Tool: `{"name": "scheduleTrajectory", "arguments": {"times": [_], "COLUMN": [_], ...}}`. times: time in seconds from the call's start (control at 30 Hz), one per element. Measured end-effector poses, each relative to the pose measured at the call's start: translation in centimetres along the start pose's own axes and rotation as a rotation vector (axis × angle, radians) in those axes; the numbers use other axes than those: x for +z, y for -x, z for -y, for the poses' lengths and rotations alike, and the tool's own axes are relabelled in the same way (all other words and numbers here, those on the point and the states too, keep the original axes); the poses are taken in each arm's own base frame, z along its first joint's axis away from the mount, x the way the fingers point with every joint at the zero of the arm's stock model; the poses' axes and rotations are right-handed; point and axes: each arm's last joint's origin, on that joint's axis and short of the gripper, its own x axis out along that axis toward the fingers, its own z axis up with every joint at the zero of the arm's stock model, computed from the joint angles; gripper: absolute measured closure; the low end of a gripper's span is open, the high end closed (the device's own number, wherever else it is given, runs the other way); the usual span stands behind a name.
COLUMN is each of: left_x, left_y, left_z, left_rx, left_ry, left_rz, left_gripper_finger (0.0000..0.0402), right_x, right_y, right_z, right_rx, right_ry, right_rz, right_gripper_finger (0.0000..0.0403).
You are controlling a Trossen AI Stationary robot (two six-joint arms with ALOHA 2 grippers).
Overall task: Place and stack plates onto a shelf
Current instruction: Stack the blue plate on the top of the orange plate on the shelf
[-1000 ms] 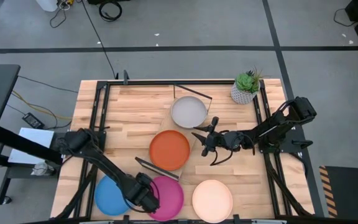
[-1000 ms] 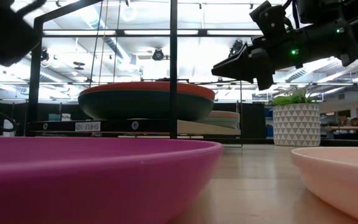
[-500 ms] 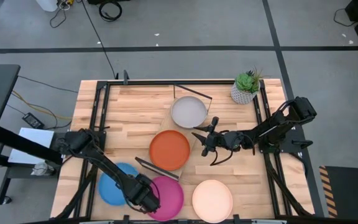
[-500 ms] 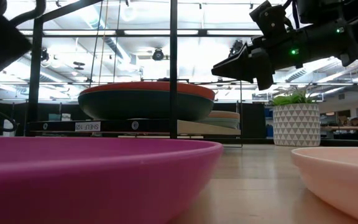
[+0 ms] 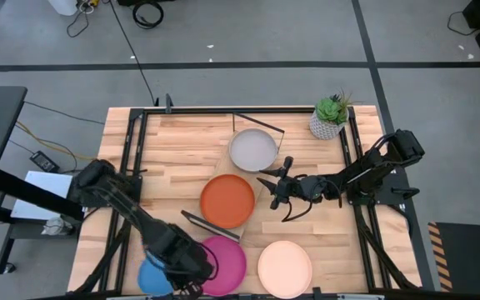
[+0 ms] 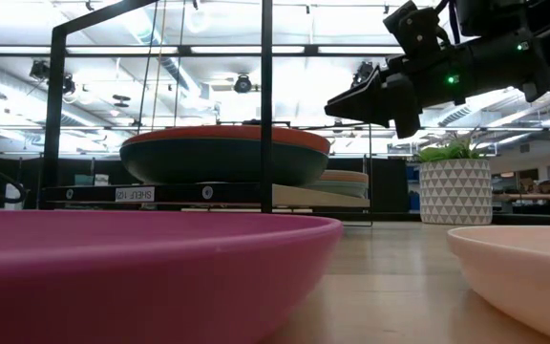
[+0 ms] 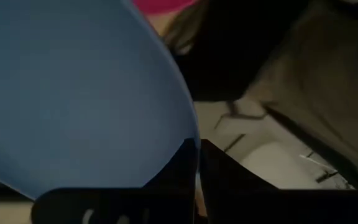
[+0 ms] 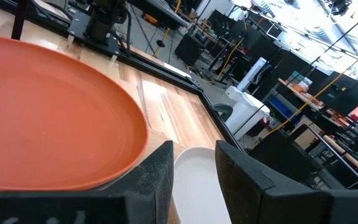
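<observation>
A: Left hand (image 5: 173, 268) status?
B: Fingers clamped on the bright blue plate (image 5: 152, 277) at the worktop's (image 5: 173, 150) near edge, the arm hiding most of it, beside the magenta plate (image 5: 225, 264).
A: Farther off?
B: Right hand (image 5: 275, 191) hovers, fingers spread and empty, beside the smooth orange plate (image 5: 227, 201) on the shelf (image 5: 233, 157); grey plate (image 5: 252, 149) beyond.

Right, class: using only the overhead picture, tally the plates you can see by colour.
orange plate: 1
grey plate: 1
magenta plate: 1
cream plate: 1
blue plate: 1
Total: 5
</observation>
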Motion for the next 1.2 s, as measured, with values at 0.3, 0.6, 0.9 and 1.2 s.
{"name": "scheduleTrajectory", "arguments": {"times": [0.3,0.6,0.9,1.2], "left_x": [-4.5,-5.2,1.9,10.1], "left_y": [11.3,17.6,18.6,15.9], "left_z": [4.3,3.1,-0.7,-1.9], "left_rx": [-0.372,-0.230,0.022,0.093], "left_ry": [-0.433,-0.525,-0.143,-0.077], "left_rz": [0.514,1.042,1.054,0.761], "left_gripper_finger": [0.0387,0.0386,0.0386,0.0386], "right_x": [0.0,0.0,0.0,-0.2], "right_y": [0.0,0.0,0.0,0.0], "right_z": [-0.1,-0.1,-0.1,-0.2], "right_rx": [0.016,0.018,0.022,0.030], "right_ry": [-0.014,-0.014,-0.018,-0.027], "right_rz": [0.006,0.003,0.004,-0.005], "right_gripper_finger": [0.0277,0.0277,0.0277,0.0277]}}
